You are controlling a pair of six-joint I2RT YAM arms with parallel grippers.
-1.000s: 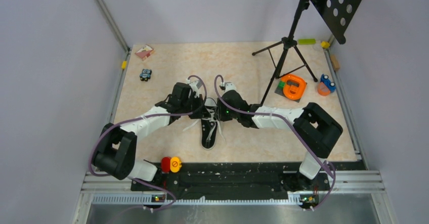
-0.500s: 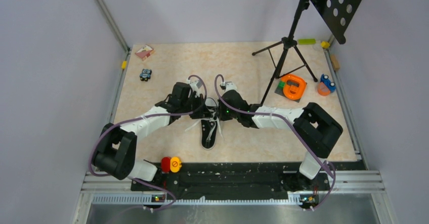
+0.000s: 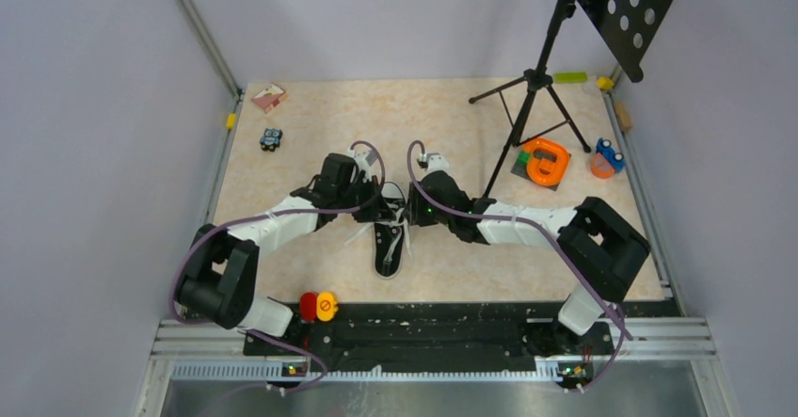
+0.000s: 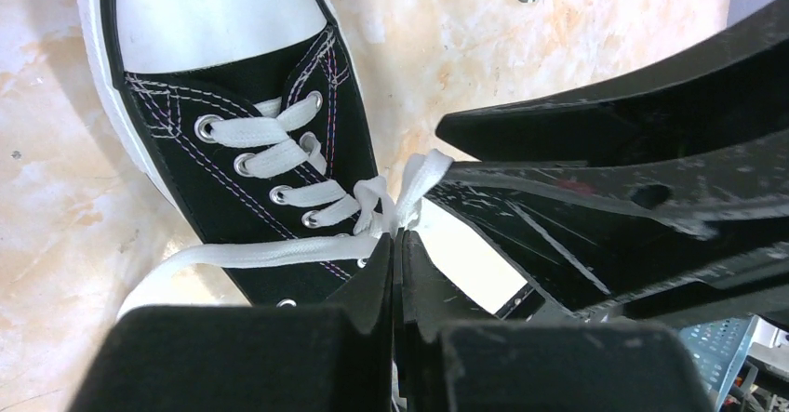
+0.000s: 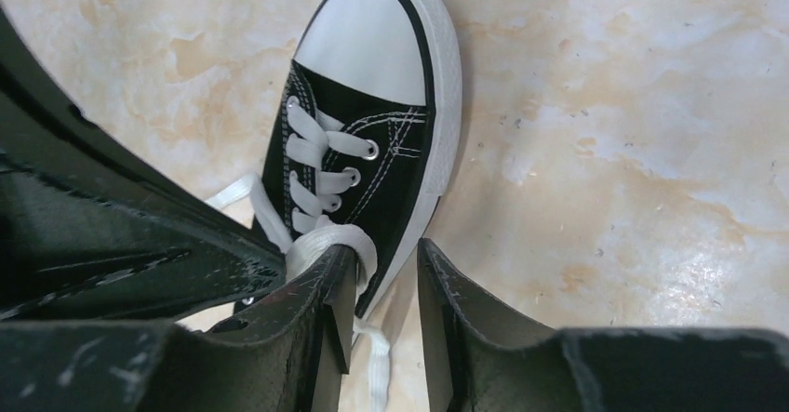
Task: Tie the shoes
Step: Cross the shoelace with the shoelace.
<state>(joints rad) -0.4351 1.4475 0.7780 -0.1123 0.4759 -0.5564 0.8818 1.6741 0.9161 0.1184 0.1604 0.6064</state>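
The black sneaker (image 3: 390, 249) lies mid-table with its white toe cap toward the back edge. It also shows in the left wrist view (image 4: 251, 152) and the right wrist view (image 5: 372, 142). My left gripper (image 4: 395, 237) is shut on a white lace (image 4: 270, 251) just above the top eyelets, and it sits at the shoe's throat in the top view (image 3: 376, 214). My right gripper (image 5: 386, 252) is open beside it (image 3: 407, 214). A lace loop (image 5: 326, 240) drapes over its left finger (image 5: 337, 277), and a strand hangs in the gap.
A black tripod stand (image 3: 527, 106) stands at the back right, with an orange object (image 3: 545, 161) and a blue one (image 3: 607, 157) beyond it. A small toy car (image 3: 271, 138) and a pink box (image 3: 268, 96) lie at the back left. Red and yellow buttons (image 3: 318, 306) sit at the near edge.
The right arm has shifted slightly to the right, its elbow moving out and its wrist drawing a little away from the left gripper. The left arm and the shoe have stayed put.
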